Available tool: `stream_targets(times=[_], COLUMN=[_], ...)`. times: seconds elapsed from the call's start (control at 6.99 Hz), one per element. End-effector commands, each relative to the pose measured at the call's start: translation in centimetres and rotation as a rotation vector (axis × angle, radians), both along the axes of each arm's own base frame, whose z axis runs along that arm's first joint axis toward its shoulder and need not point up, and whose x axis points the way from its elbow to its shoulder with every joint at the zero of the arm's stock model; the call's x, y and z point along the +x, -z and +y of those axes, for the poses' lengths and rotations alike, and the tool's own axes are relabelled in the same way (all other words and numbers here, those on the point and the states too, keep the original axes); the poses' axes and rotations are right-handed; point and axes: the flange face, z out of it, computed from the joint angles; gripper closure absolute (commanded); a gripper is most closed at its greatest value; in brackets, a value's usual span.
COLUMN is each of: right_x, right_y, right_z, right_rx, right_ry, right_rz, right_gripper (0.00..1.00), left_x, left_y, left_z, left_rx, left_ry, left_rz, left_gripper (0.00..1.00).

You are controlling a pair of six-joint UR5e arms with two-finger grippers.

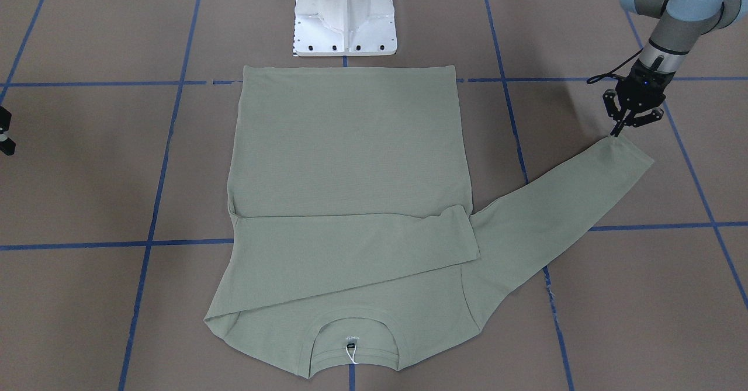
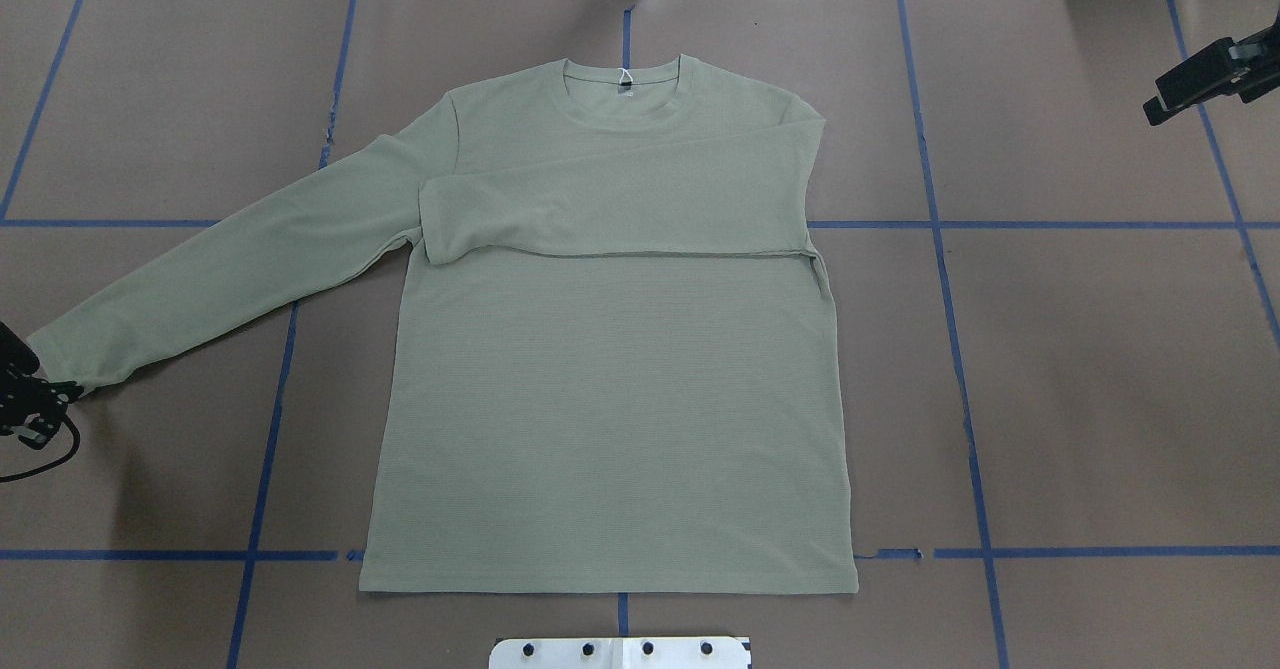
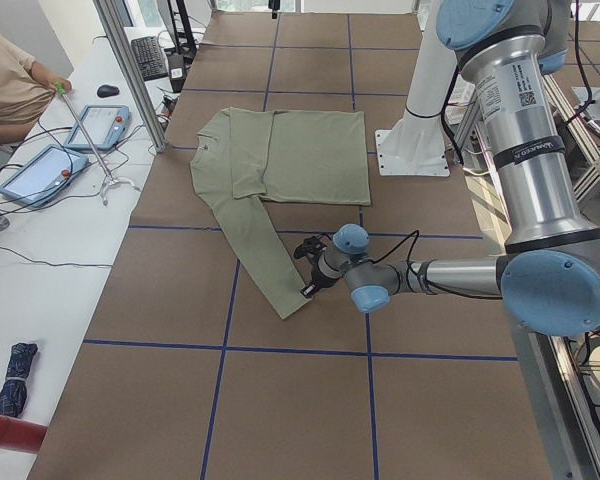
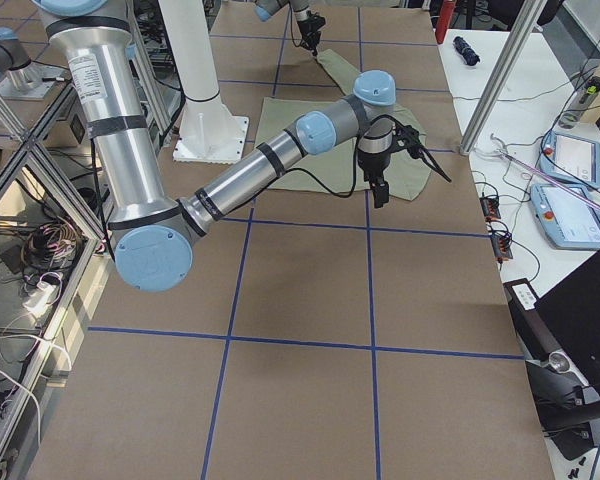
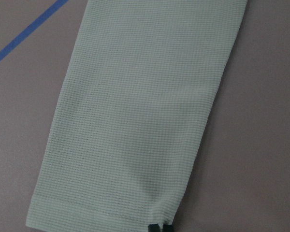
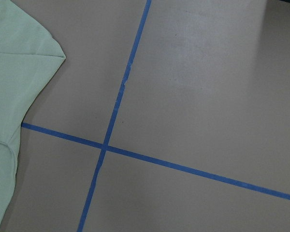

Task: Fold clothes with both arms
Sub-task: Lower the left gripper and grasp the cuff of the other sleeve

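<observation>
shirt (image 1: 350,145) flat on the table (image 1: 87,175), collar away from the robot, hem just short of the pedestal (image 1: 345,17)

one sleeve is already folded across the chest; the other sleeve (image 1: 561,204) lies straight out to the robot's left

left gripper (image 1: 617,134) is at the near corner of that sleeve's cuff (image 1: 634,154). fingers look pinched together on the cuff edge, and the wrist view shows dark tips right at the hem with the cloth slightly puckered there. reads as a grip on the cloth, but only a corner bite

key relation: sleeve's long axis runs from the left gripper up and across to the shoulder, diagonal, with the torso on the gripper's right. my guess for the next move is to swing the cuff about the shoulder, over onto the chest

room: bare table all round the sleeve, nothing in the sweep path. risk is the corner grip slipping or the sleeve twisting

right gripper (image 4: 380,190) hangs over bare table off the shirt's right side, well apart from the cloth. its fingers stand wide open
</observation>
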Motion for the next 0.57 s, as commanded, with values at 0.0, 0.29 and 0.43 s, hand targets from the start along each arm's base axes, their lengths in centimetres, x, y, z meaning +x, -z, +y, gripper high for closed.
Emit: stream_targets(times=[0.0,0.29,0.43], right_x=[0.1,0.1,0.1], right_y=[-1.0,-1.1,-1.0], right_z=[0.3,0.4,0.4], right_rx=[-0.018,-0.022,-0.021], right_ry=[0.000,-0.001,-0.002], right_rz=[0.005,0.004,0.003], right_gripper=[0.00,0.00,0.00], left_x=[0.1,-1.7,-1.0], left_y=[5.9,13.2,17.7], left_z=[-0.8,-7.6,-12.0], left_rx=[0.074,0.150,0.143], left_ry=[0.018,0.144,0.172], left_rz=[0.085,0.187,0.208], left_gripper=[1.00,1.00,1.00])
